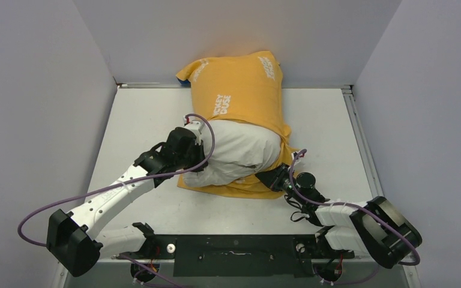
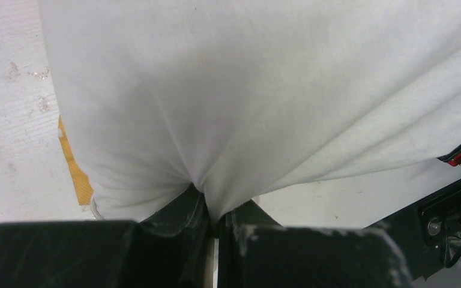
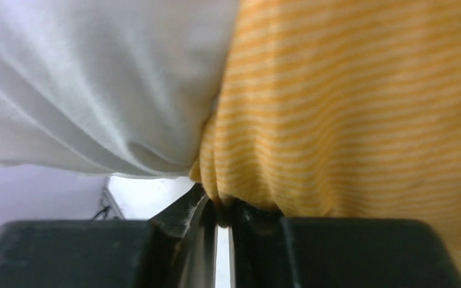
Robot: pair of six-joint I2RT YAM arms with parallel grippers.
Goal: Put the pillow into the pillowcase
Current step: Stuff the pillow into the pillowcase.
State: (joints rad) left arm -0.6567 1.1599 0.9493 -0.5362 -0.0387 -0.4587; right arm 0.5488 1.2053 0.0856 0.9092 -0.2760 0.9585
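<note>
Pillow (image 1: 243, 153): off-white, plump, lying mid-counter with its far part inside the pillowcase (image 1: 240, 96) and its near end bulging out of the open mouth. Pillowcase: orange-yellow face up with white lettering, far end propped against the back wall, and its lower lip spread flat under the pillow's bare end. A sliver of blue shows at its far left corner. Left gripper (image 2: 213, 211): closed tight on a pinch of the pillow's white fabric, creases fanning out from the grip. The left arm stretches diagonally from the near left base to the pillow's left side, trailing a purple cable (image 1: 96, 193). Right gripper (image 3: 223, 209): clamped on a gathered fold of the pillowcase's orange edge, just beside the white pillow. The right arm is folded low at the near right, forearm pointing left to the case's near right corner. Counter (image 1: 144, 114): pale grey, scuffed in the left wrist view. From above, the left fingertips are hidden by fabric and wrist housing, and only the left wrist view shows that grip. Fine striping on the orange cloth shows only in the right wrist view.
</note>
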